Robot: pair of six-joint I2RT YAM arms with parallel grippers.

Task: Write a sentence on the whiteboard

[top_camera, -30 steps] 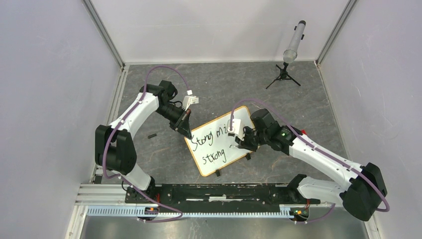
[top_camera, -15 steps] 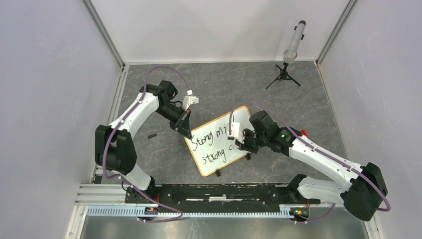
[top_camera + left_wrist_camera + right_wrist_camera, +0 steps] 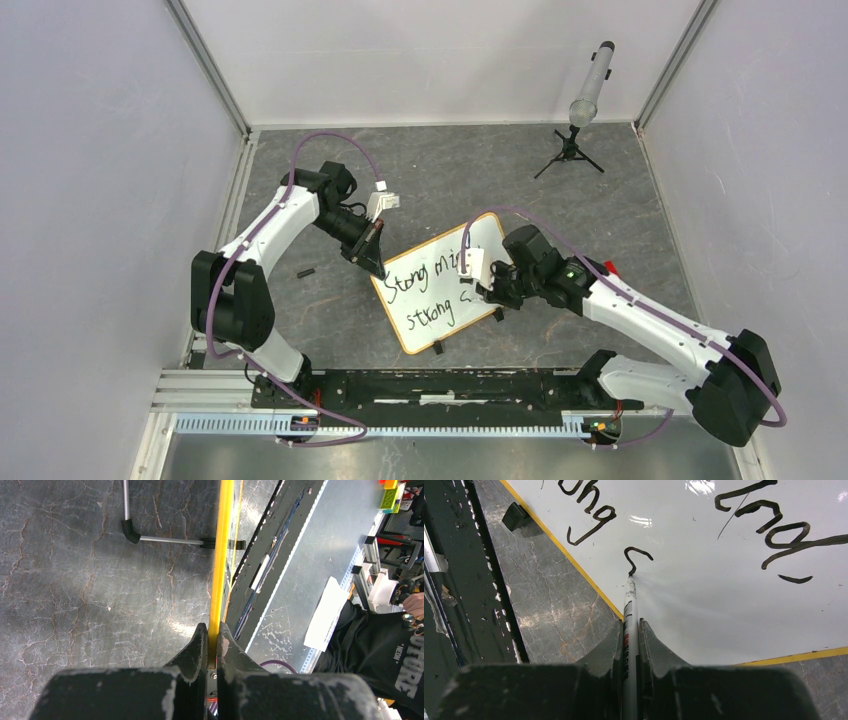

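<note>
The whiteboard lies tilted on the grey floor, its frame showing yellow-orange, with black handwriting in two lines. My left gripper is shut on its upper-left frame edge, with a finger on each side. My right gripper is shut on a silver marker. The marker's tip touches the white surface at the bottom of a small hook-shaped stroke, to the right of the lower word.
A grey cylinder on a small black tripod stands at the back right. A short black piece lies left of the board. A black rail runs along the near edge. Walls close in both sides.
My right gripper moved only slightly, and a new small curved stroke appeared after the lower word. The left gripper held still.
</note>
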